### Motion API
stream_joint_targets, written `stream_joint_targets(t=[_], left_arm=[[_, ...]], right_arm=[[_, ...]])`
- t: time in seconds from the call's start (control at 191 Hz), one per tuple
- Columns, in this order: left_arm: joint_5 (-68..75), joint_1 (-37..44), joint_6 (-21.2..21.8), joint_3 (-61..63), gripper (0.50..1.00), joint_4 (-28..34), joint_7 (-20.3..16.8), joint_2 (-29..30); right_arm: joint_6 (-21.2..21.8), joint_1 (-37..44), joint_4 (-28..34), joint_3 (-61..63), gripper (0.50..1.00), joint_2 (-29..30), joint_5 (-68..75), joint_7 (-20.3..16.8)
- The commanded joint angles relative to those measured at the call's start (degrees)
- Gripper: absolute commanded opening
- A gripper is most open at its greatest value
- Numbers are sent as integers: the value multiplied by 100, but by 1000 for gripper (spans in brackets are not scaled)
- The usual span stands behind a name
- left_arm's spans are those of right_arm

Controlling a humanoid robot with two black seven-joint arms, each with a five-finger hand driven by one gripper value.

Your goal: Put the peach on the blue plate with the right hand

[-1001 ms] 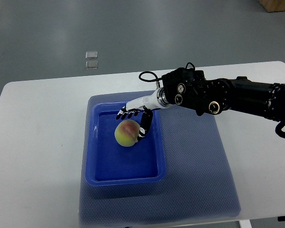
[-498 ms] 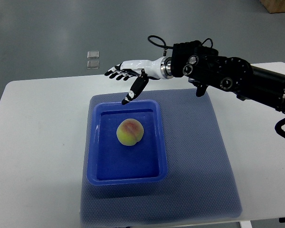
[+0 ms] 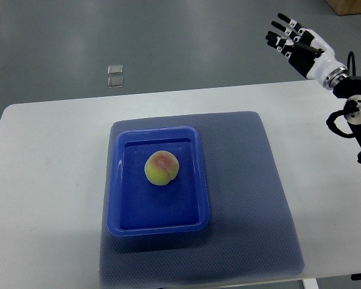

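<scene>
Hand (image 3: 299, 43) now withdrawn from peach (image 3: 162, 168)

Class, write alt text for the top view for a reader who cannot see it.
A peach lies in a blue plate on a mat on a white table. The robot's right hand is raised at the upper right, fingers spread, holding nothing.
</scene>
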Motion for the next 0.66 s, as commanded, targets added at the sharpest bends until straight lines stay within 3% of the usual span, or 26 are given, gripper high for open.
stream_joint_targets(t=[0.0, 0.115, 0.65], left_arm=[[0, -33, -1, 10, 1000, 26, -4, 0], [0, -68, 8, 1, 1000, 17, 4, 0], [9, -68, -54, 36, 1000, -62, -4, 0]], right_arm=[[0, -105, -230, 112, 930, 30, 1312, 155], [18, -193, -265, 103, 930, 109, 1936, 172], [79, -475, -247, 68, 930, 1155, 1892, 190]])
